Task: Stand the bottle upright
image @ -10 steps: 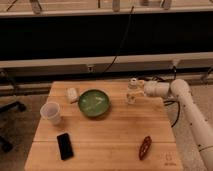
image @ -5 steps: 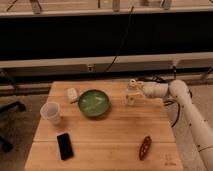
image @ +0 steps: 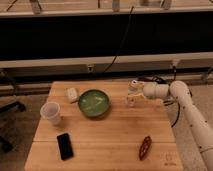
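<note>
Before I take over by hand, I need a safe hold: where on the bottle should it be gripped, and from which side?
Grip the bottle across its slim body near mid-height, coming level from the picture's right. It seems upright, with the green bowl close on its left, and the gripper is at it from that right side.

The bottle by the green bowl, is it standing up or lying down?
Standing up: the bottle rises straight off the table, cap on top, the gripper close beside it.

Round green bowl (image: pixel 94 103), flat black phone (image: pixel 64 145) noted on pale wooden table (image: pixel 115 137); white gripper (image: pixel 136 91) by small whitish plastic bottle (image: pixel 130 99)
</note>
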Action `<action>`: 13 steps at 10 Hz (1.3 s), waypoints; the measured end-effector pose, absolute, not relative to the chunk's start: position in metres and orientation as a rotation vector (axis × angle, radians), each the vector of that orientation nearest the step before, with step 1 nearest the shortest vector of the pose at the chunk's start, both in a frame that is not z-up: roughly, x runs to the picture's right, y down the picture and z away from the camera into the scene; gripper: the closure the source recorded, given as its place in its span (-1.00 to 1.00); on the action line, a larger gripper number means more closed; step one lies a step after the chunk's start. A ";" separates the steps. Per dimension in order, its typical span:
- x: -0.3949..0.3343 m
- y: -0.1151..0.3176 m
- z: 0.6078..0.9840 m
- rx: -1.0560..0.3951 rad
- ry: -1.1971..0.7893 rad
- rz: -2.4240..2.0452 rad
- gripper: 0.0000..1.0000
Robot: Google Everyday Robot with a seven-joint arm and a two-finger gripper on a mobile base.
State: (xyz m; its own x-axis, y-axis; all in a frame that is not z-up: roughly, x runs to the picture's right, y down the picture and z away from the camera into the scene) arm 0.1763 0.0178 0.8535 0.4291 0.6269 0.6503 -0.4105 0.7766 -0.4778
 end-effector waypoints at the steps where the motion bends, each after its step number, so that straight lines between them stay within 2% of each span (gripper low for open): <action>1: 0.178 0.021 0.853 -0.268 -0.916 0.656 -0.60; 8: 0.198 0.047 0.846 -0.294 -0.879 0.674 -0.60; 13: 0.228 0.061 0.858 -0.287 -0.817 0.736 -0.60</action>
State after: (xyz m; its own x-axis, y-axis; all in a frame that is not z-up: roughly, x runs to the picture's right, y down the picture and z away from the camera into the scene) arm 0.2278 0.0614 0.8578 0.4576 0.6927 0.5575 -0.4827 0.7201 -0.4985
